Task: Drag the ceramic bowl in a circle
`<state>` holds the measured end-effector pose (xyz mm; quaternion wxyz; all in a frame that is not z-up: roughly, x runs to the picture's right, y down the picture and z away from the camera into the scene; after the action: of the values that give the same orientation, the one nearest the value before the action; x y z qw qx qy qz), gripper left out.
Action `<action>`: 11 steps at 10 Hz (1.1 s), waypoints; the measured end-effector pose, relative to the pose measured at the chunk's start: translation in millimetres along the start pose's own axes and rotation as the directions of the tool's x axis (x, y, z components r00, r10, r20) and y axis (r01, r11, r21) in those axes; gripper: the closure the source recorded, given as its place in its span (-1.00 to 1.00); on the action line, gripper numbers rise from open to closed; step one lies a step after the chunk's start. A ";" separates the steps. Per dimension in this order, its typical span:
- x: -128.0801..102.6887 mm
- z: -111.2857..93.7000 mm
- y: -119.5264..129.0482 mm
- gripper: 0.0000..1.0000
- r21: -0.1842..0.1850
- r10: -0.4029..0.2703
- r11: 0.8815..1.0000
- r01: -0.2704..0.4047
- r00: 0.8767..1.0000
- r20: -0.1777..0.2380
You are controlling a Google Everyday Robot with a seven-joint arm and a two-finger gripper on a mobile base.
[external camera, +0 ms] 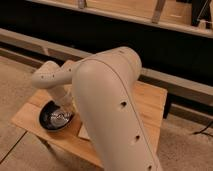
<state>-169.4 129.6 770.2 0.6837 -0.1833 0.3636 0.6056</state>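
Note:
The ceramic bowl [55,119] is black and glossy with pale rings inside. It sits on the wooden table [150,102] near the front left edge. My gripper [66,109] reaches down at the bowl's right rim, at the end of the pale forearm. The large white arm covers the middle of the table and the bowl's right side.
A pale flat block [83,133] peeks out from under the arm, just right of the bowl. The table's front left edge [30,127] is close to the bowl. A dark wall with a long ledge [175,82] runs behind the table. A cable [202,132] lies on the floor at right.

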 end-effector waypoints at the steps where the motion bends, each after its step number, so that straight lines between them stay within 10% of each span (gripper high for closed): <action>1: -0.4 1.4 0.2 1.00 -0.002 0.002 1.000 -0.002 1.000 -0.002; 6: -0.6 2.1 -0.1 0.97 -0.002 0.003 1.000 -0.003 1.000 -0.003; 11: -0.8 2.4 -0.8 0.02 -0.002 0.004 1.000 -0.004 1.000 -0.004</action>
<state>-168.0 130.5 772.3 0.6816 -0.1844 0.3646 0.6071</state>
